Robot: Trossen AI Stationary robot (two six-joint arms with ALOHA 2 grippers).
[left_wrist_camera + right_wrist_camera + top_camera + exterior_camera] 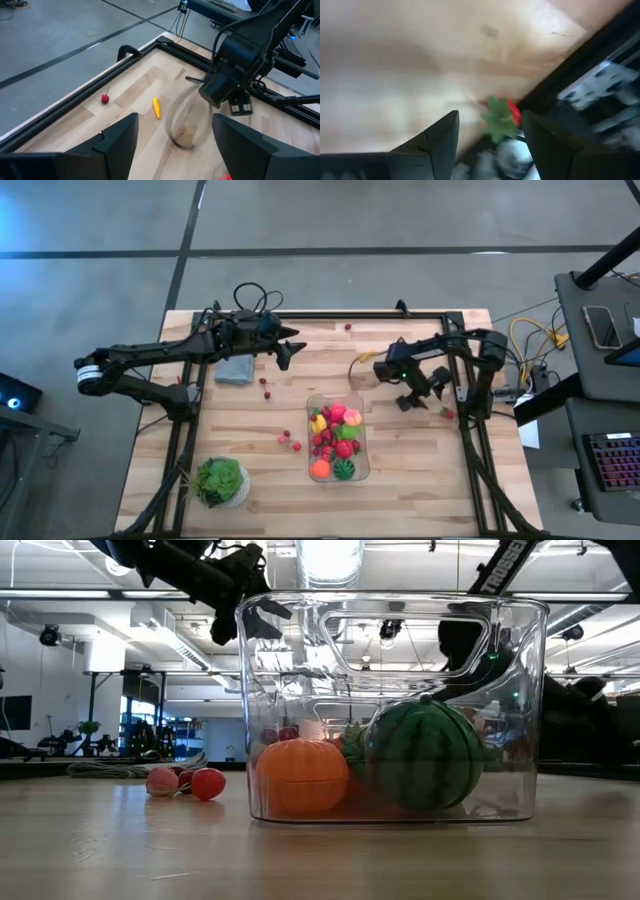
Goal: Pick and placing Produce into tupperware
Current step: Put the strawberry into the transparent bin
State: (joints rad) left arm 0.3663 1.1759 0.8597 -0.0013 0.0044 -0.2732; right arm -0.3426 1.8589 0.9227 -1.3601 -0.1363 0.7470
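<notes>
The clear tupperware (338, 437) stands on the table's near middle, its bottom on the wood. It holds several produce pieces, among them an orange one (300, 775) and a striped green ball (425, 755). Loose red berries lie left of it (290, 441), near the cloth (265, 386) and by the far edge (347, 327). A yellow piece (156, 107) lies on the far middle. My left gripper (290, 348) hovers open over the far middle. My right gripper (413, 398) is open right of the tupperware; a red piece with green leaves (502, 117) lies just ahead, by the table's right rail.
A grey-blue folded cloth (233, 370) lies on the far left, and a leafy plant in a white pot (222, 480) stands at the near left corner. A black rail frame (470, 420) borders the table. Bare wood (420, 470) shows right of the tupperware.
</notes>
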